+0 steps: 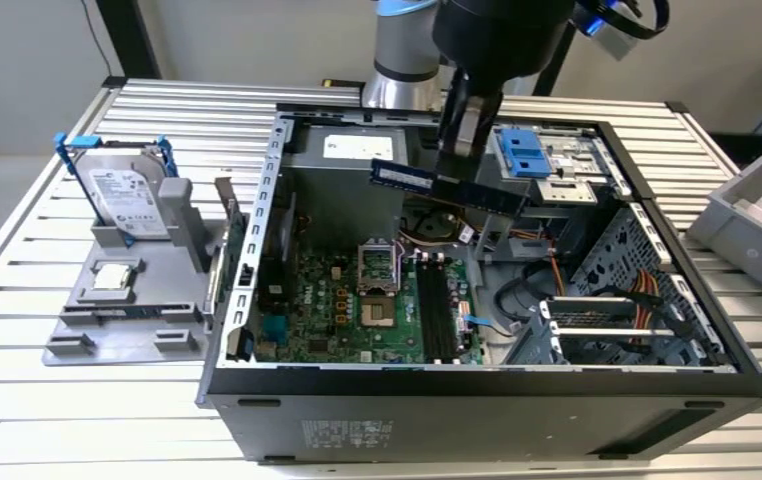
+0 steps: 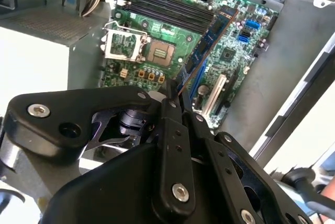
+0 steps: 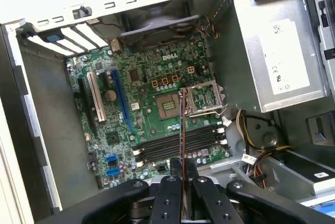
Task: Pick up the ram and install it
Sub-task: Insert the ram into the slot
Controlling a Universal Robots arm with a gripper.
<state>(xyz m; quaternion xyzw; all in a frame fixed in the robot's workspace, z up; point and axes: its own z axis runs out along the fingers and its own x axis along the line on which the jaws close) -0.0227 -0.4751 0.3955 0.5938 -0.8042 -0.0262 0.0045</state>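
The ram (image 1: 448,187) is a long dark stick with black chips, held level in the air over the open computer case (image 1: 488,385). My gripper (image 1: 455,165) is shut on its middle from above. The first wrist view shows the ram edge-on, as a thin strip (image 2: 209,41) (image 3: 181,124) running out from between the fingers of the gripper (image 2: 175,96) (image 3: 182,174). Below it lies the green motherboard (image 3: 152,93) with its black memory slots (image 1: 435,310) (image 2: 167,9) (image 3: 172,145). The ram hangs well above those slots, touching nothing else.
A CPU socket (image 1: 378,315) sits beside the slots. The power supply (image 3: 277,51) and drive bays (image 1: 541,155) crowd the case's far end, and cables (image 1: 621,300) its right. A hard drive in a blue frame (image 1: 128,195) and a silver chip (image 1: 114,278) rest on a grey stand. A grey bin (image 1: 755,225) stands at the right.
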